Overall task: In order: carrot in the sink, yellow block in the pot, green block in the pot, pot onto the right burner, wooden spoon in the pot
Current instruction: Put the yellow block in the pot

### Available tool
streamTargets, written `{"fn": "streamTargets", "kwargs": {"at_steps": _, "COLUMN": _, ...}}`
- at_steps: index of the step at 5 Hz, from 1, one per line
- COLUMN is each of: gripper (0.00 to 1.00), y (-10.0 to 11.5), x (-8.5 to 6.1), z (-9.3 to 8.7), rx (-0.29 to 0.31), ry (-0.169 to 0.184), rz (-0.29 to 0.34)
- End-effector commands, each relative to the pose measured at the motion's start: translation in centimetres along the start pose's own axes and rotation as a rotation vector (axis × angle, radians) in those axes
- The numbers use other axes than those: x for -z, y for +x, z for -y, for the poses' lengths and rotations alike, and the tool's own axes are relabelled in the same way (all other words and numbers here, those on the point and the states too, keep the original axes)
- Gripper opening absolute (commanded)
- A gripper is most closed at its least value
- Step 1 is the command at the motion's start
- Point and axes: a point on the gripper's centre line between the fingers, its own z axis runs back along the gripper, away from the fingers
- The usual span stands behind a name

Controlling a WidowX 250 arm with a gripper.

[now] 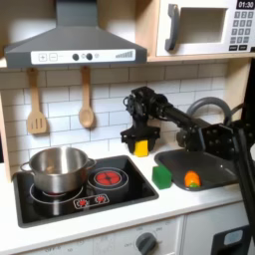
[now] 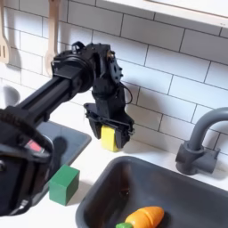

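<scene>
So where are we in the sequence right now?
Done: the carrot lies in the sink. In hand: the gripper is shut on the yellow block, held in the air between stove and sink. Left: that block and the green block, which sits on the counter, go into the pot on the first exterior view's left burner; then shift the pot and fetch the hanging wooden spoon.

The pot [image 1: 58, 169] is shiny polished steel, the spoon [image 1: 87, 100] pale matt wood, the sink [image 2: 169, 191] smooth dark-grey plastic, the carrot [image 2: 145, 216] glossy orange plastic, and the yellow block [image 2: 108, 138] and green block [image 2: 63, 184] look smooth and matt.
</scene>
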Motion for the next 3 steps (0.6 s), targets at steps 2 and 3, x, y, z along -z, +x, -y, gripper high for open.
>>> {"fn": "streamTargets", "kwargs": {"at_steps": 2, "gripper": 0.0, "y": -3.9, "x": -8.5, "z": -5.3, "rx": -0.206, "ry": 0.077, "rz": 0.125}}
{"fn": "streamTargets", "kwargs": {"at_steps": 3, "gripper": 0.0, "y": -6.0, "x": -10.0, "z": -7.5, "rx": -0.297, "ry": 0.103, "rz": 0.135}}
